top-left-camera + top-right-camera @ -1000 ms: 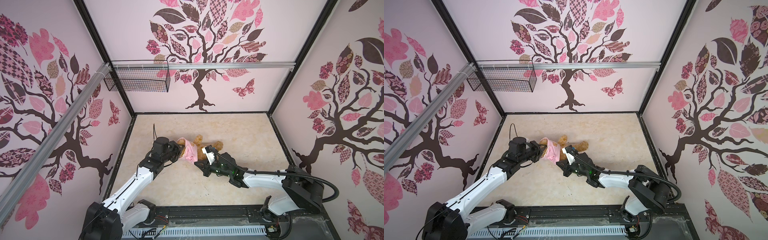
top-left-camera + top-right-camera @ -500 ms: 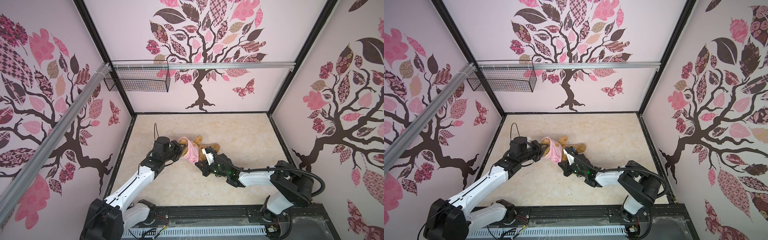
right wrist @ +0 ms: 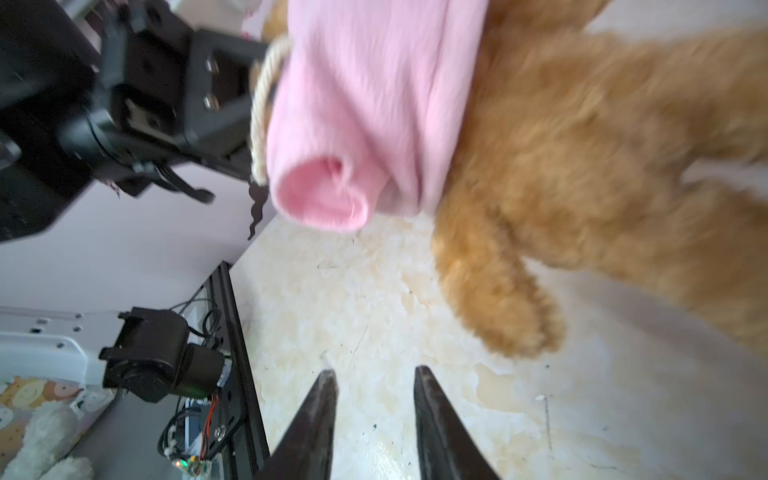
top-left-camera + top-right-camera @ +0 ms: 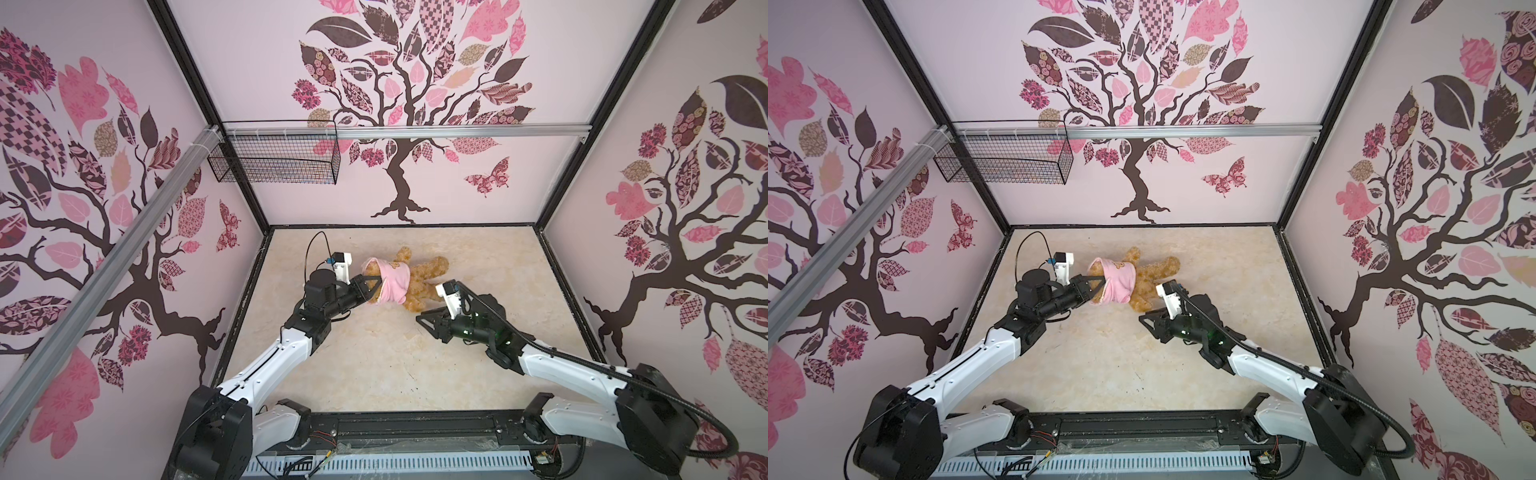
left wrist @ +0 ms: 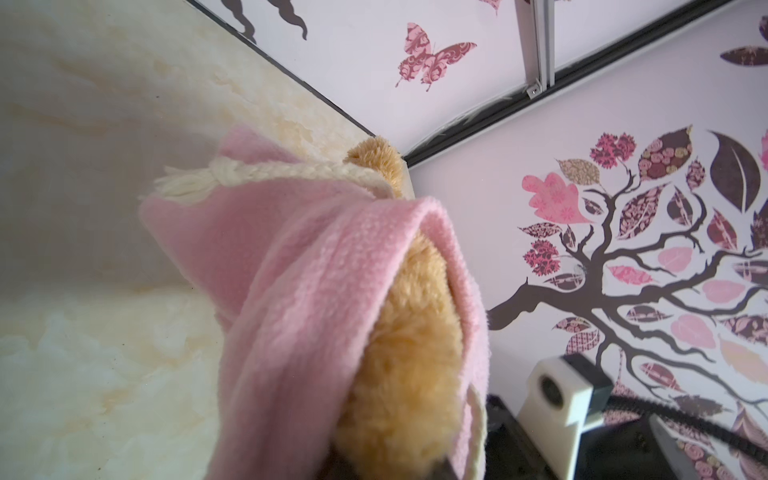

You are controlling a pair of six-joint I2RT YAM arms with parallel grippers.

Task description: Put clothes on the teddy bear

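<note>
Backed off the teddy bear point(image 4: 428, 277), my right end effector point(image 3: 374, 370) hangs spread and empty, while my left end effector point(image 4: 369, 286) pinches the pink shirt point(image 4: 392, 280), its sleeve point(image 3: 320, 195) not yet filled.

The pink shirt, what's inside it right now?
Golden fur of the teddy bear fills the opening of the pink shirt in the left wrist view; the legs stick out in both top views. The face is covered.
</note>
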